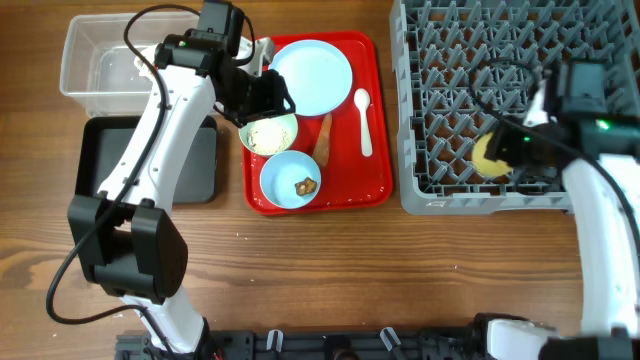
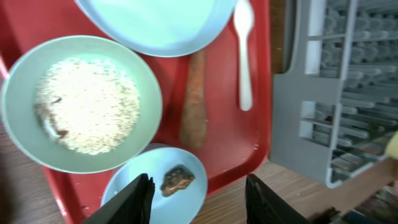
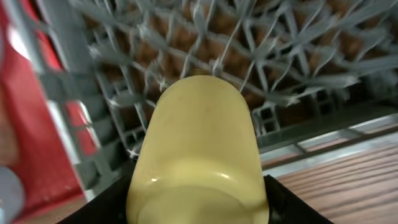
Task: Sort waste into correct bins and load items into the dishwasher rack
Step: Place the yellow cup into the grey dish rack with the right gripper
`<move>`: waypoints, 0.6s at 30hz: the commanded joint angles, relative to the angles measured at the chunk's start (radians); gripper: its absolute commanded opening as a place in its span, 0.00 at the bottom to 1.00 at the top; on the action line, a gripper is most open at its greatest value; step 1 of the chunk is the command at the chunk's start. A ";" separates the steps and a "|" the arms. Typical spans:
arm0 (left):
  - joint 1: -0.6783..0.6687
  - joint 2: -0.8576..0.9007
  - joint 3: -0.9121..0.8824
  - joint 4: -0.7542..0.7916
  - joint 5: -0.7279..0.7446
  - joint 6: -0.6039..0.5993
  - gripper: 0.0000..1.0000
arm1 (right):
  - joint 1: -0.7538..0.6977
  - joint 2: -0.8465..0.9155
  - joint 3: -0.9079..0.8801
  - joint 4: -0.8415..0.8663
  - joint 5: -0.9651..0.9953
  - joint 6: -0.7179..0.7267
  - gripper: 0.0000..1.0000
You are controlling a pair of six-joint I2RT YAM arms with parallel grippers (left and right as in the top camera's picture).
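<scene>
two bins sit far left, the clear tub (image 1: pixel 95 60) above the black tray (image 1: pixel 200 170). beside them the left gripper (image 2: pixel 199 202) hangs released and empty over the red tray (image 1: pixel 378 170), above the rice bowl (image 2: pixel 81 102) and the bowl with the brown lump (image 2: pixel 177 180). tip the rice bowl carelessly and grains would scatter. the carrot stick (image 2: pixel 194 102) and spoon (image 2: pixel 244 56) lie further right. at the rack (image 1: pixel 440 60) the right gripper (image 3: pixel 198 202) grasps the yellow cup (image 3: pixel 199 143) near the pegs. released crooked, it could topple or wedge.
</scene>
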 commanded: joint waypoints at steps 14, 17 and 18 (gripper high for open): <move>-0.005 -0.004 0.004 -0.005 -0.056 0.013 0.57 | 0.090 0.171 0.045 -0.009 0.016 -0.009 0.93; -0.005 -0.004 0.004 -0.005 -0.056 0.013 0.58 | 0.090 0.171 0.119 -0.044 0.015 -0.010 0.93; -0.005 -0.004 0.004 -0.005 -0.056 0.013 0.58 | 0.090 0.171 0.156 -0.061 0.006 -0.016 0.93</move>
